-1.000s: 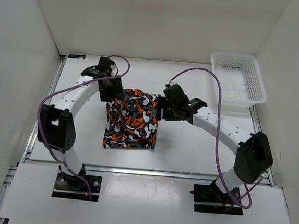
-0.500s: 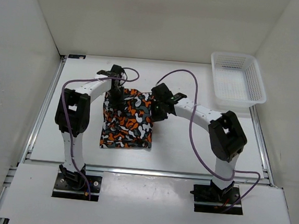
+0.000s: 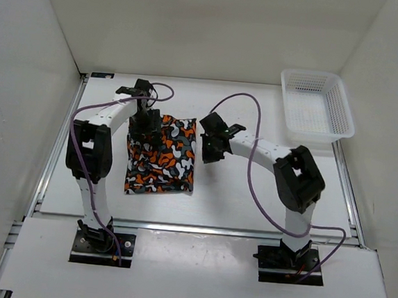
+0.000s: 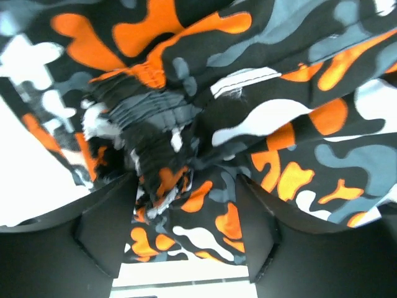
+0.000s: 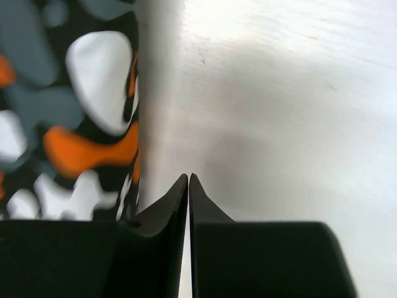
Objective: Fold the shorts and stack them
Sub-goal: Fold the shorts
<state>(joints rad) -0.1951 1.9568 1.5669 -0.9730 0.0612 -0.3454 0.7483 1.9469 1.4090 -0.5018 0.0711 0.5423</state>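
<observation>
The shorts [image 3: 163, 163] lie folded into a rough rectangle on the white table, in an orange, black, grey and white print. My left gripper [image 3: 147, 132] hangs over their far left part. In the left wrist view its fingers stand wide apart, open [image 4: 186, 186], with the shorts [image 4: 279, 124] lying rumpled beneath them and the gathered waistband [image 4: 146, 118] bunched between them. My right gripper [image 3: 205, 153] is just off the right edge of the shorts. It is shut [image 5: 188, 177] with nothing in it, over bare table beside the shorts [image 5: 62, 124].
A white mesh basket [image 3: 286, 101] stands at the far right corner of the table. White walls close in the left, back and right sides. Purple cables loop above both arms.
The shorts have slid left. The right gripper shut and moved left along their right edge. The left gripper closed briefly, then opened over the far left part.
</observation>
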